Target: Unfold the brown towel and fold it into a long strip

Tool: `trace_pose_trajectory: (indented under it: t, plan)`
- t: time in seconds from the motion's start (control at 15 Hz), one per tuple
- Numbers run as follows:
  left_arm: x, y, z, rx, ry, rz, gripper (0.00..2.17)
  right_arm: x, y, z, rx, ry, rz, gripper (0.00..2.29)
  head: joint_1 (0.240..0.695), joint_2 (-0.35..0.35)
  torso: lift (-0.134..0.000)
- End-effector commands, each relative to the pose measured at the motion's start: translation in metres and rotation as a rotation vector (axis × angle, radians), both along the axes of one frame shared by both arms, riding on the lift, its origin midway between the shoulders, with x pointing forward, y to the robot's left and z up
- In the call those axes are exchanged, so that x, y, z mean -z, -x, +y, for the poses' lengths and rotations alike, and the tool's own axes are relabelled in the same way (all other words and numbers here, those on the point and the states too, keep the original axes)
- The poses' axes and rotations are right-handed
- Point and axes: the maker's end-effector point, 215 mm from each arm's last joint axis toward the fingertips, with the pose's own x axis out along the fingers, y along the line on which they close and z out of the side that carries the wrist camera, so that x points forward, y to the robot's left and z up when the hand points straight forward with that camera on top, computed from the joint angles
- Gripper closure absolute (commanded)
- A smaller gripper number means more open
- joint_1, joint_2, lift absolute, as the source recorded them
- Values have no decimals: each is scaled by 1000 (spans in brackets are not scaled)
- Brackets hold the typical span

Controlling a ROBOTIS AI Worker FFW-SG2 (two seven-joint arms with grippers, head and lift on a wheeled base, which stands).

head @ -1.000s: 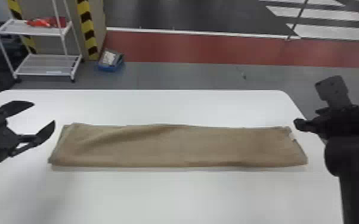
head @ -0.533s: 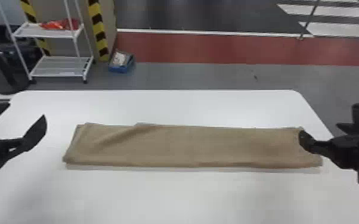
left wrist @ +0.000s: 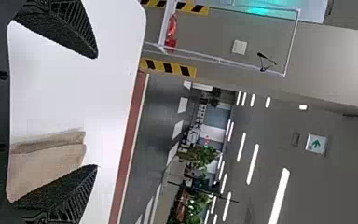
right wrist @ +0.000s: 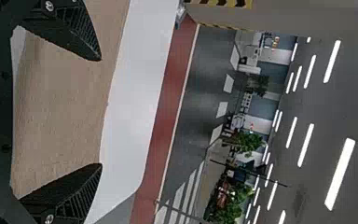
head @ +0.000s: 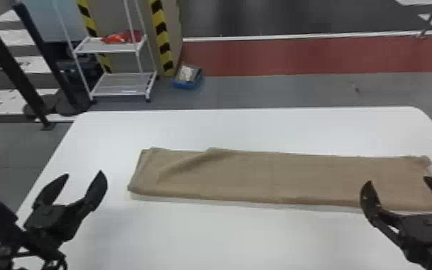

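Left gripper [head: 83,173] and right gripper [head: 397,180] both had their fingers spread wide, with nothing clamped between either pair. The brown towel [head: 280,176] lay flat as a long strip, its long axis running left to right across the robot's front. A shallow diagonal ridge crossed it toward the left end, and one small corner of cloth peeked out along the far edge there, so the layers were not quite square

The right one was the nearer hand. Seen from the head, its fingers overlapped the strip's right end, and its wrist view had cloth between them; whether they touched it could not be told. The left one stood well apart from the cloth, beyond the left end and a little toward the robot, so the towel lay to its right. Any grip at that end called for a sideways move inward, while the right one seemed to need mostly a descent, or a retreat if the work was over

By the look of it the long strip was nearly or wholly made, and what remained was probably smoothing the ridge or drawing clear. Soft, thin layers like these could slide over one another if only the top one were caught

Around the cloth spread the white table [head: 226,233]; past its far edge stood a wire rack [head: 123,88], with a blue tray [head: 186,85] on the floor beside it
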Motion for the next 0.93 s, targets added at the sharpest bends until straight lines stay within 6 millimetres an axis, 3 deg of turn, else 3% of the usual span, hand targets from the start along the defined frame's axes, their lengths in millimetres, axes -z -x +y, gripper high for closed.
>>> trace_pose_trajectory:
  t: [0.0, 0.2, 0.4, 0.87]
  plan:
    - [-2, 27, -5, -5, -15, 8, 39, -15, 18, 36, -23, -34, -90, 76, 695, 149, -123]
    - [2, 42, -6, -60, -36, 42, 63, 0, 35, 55, -38, -59, -66, 80, 695, 211, -123]
    - [-29, 52, -22, -95, -164, -62, 66, 3, 37, 69, -60, -106, -85, 80, 695, 248, -123]
    - [-37, 65, -52, -91, -248, -90, 53, -2, 39, 97, -102, -135, -101, 83, 695, 246, -123]
